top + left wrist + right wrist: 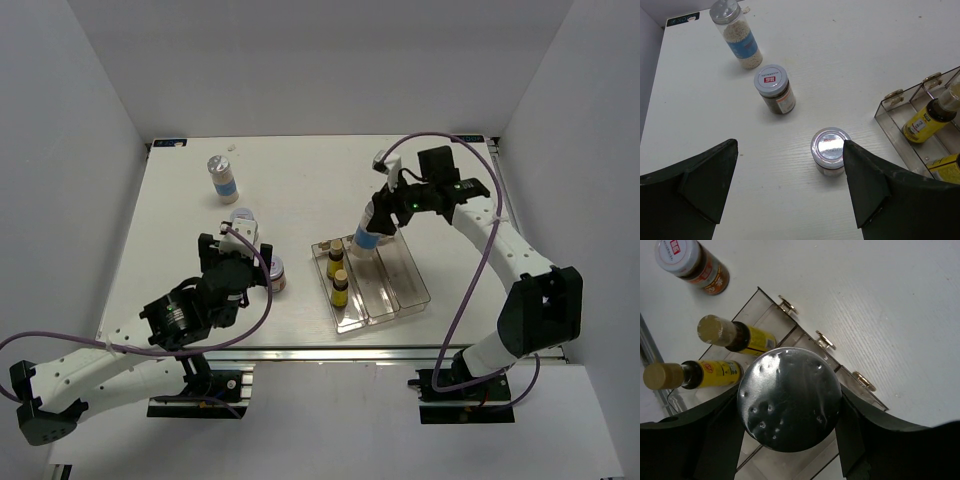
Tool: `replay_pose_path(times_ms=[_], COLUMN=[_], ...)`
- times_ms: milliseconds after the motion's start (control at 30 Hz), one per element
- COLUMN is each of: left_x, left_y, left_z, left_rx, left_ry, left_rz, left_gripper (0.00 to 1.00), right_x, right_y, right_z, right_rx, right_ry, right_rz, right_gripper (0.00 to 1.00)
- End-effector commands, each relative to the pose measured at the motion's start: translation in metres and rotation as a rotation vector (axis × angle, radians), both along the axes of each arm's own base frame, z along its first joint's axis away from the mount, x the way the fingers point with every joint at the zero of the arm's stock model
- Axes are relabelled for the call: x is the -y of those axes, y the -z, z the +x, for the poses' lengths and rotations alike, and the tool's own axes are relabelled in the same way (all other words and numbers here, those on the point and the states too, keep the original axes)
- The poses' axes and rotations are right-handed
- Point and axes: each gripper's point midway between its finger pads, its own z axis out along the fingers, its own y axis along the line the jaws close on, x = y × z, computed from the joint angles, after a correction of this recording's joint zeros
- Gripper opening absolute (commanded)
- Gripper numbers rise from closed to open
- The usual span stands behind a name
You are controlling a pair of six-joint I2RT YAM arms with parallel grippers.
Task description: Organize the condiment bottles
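Two thin bottles (340, 288) in tray (408, 290)

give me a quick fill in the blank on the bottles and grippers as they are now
1. The right gripper holds a ___ bottle with a blue label above the tray.
2. The tray's left slot holds ___ yellow bottles.
3. The left gripper, high above the jars, is ___.
Missing words: white; two; open.
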Motion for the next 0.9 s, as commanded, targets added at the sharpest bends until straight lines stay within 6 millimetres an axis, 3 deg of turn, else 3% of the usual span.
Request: replay_pose_path(times_ms=[0,233,433,567,600,700,800,867], left_x=[-0.001,0.0,0.0,-0.001,-0.001,0.0,0.004,0.01], left_y=[0.002,0.0,0.001,0.002,0.002,0.003,0.0,0.001], left_z=[0.0,0.001,0.001,0.001,0.001,0.002,0.005,0.012], left_rx=[0.002,0.006,0.002,0.001,0.003,0.002,0.002,-0.011], left_ry=[-0.002,0.003,-0.001,-0.004,-0.004,-0.002,-0.002,0.01], left_rz=[-0.008,-0.016,-0.01,-0.007,-0.01,-0.01,-0.032,-0.051], left_gripper=[0.95,0.95,0.95,0.95,0.95,0.95,0.96,0.97], right_x=[-0.006,-0.004,-0.022,-0.03,-0.03,-0.028,-0.026,-0.024], right_y=[-0.016,0.017,0.042,0.051,0.051,0.049,0.038,0.024], right_z=[0.003,-0.002,-0.003,-0.003,-0.002,-0.003,-0.005,-0.005], right_rx=[0.071,0.007,0.018,0.031,0.038,0.053,0.082,0.116], right_ry=[-0.034,-0.032,-0.044,-0.041,-0.038,-0.026,-0.016,-0.004], right_rz=[0.02,-0.047,-0.112,-0.137,-0.134,-0.13,-0.125,-0.114], right_gripper=[0.0,0.0,0.02,0.27,0.44,0.74,0.88,0.89])
